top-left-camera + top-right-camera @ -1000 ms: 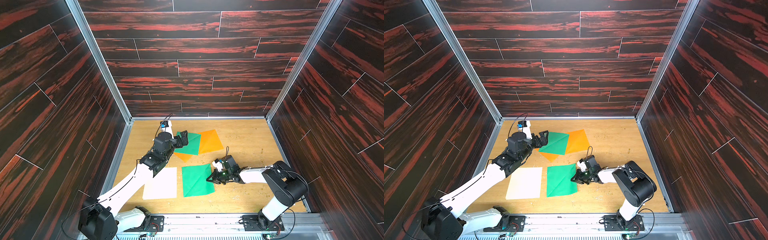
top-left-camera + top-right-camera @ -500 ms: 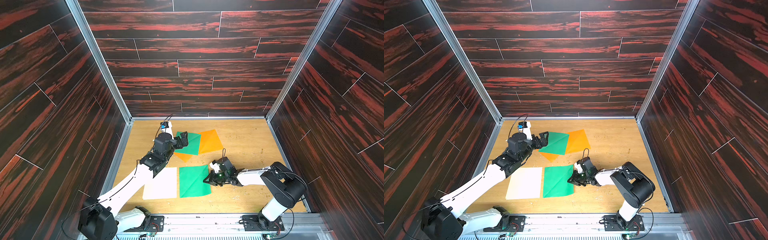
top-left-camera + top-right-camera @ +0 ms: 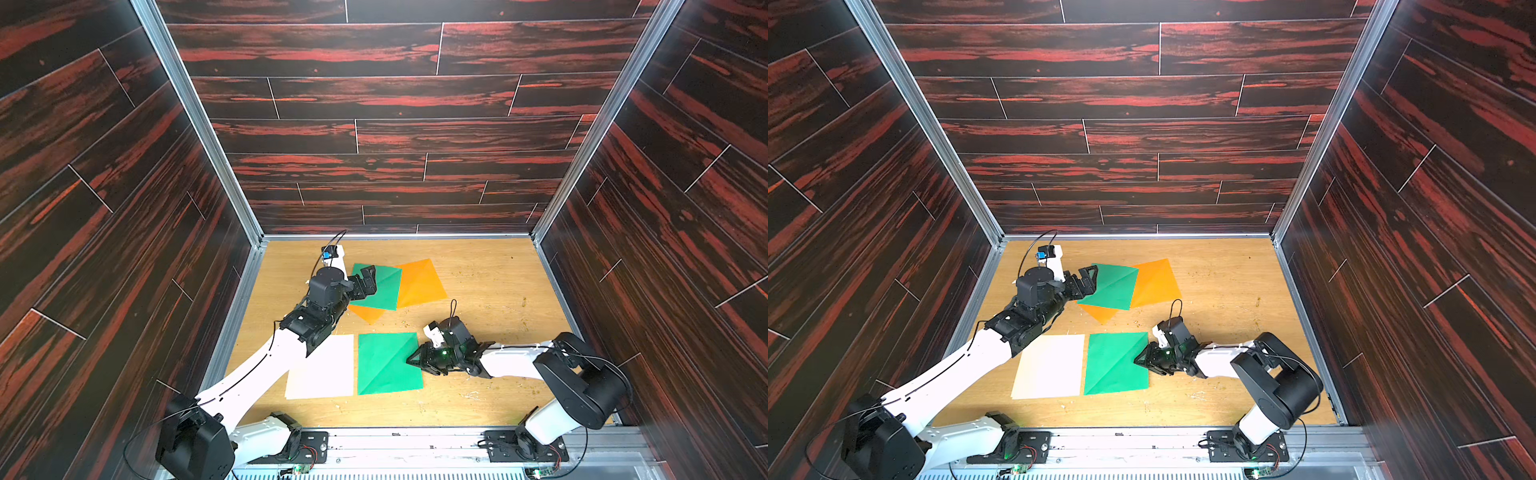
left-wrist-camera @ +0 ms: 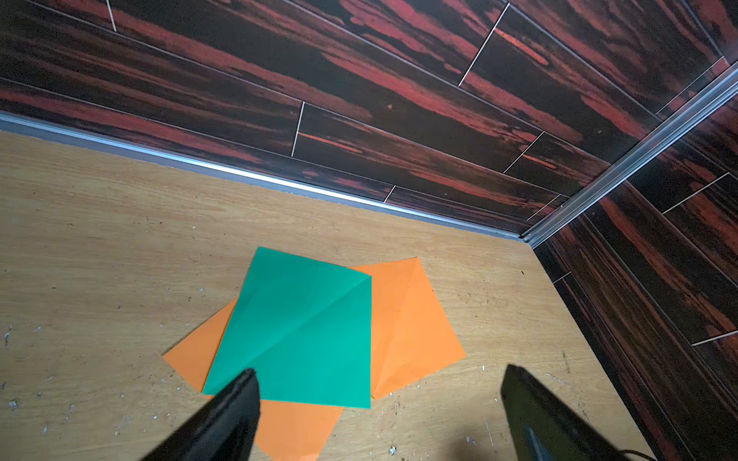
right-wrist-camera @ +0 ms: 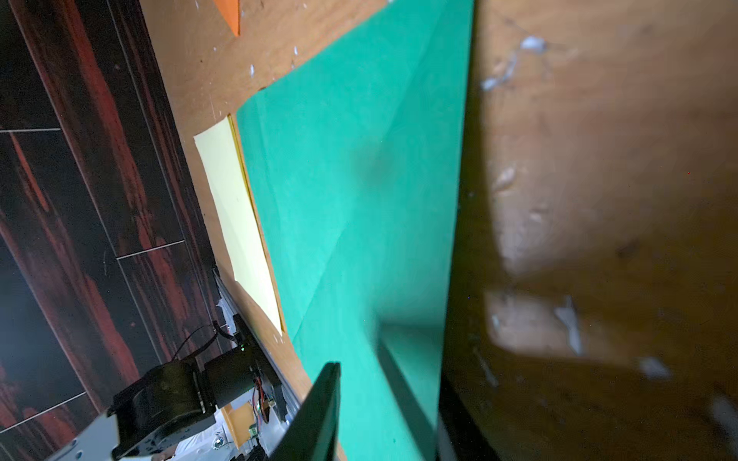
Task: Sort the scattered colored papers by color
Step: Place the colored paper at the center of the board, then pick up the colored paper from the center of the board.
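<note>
Tabletop [image 3: 478,270]: green paper [image 3: 386,365] edge at right jaws

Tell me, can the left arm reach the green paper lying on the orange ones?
Probably yes: the open left gripper hangs at the edge of the green paper, which lies uppermost on the orange papers; nothing stands between.

green paper [image 4: 303,331] lies atop orange papers [image 4: 407,327]; end effector [image 4: 379,371] gapes wide

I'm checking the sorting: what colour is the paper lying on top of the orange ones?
Green; that paper shows best in the left wrist view.
</note>
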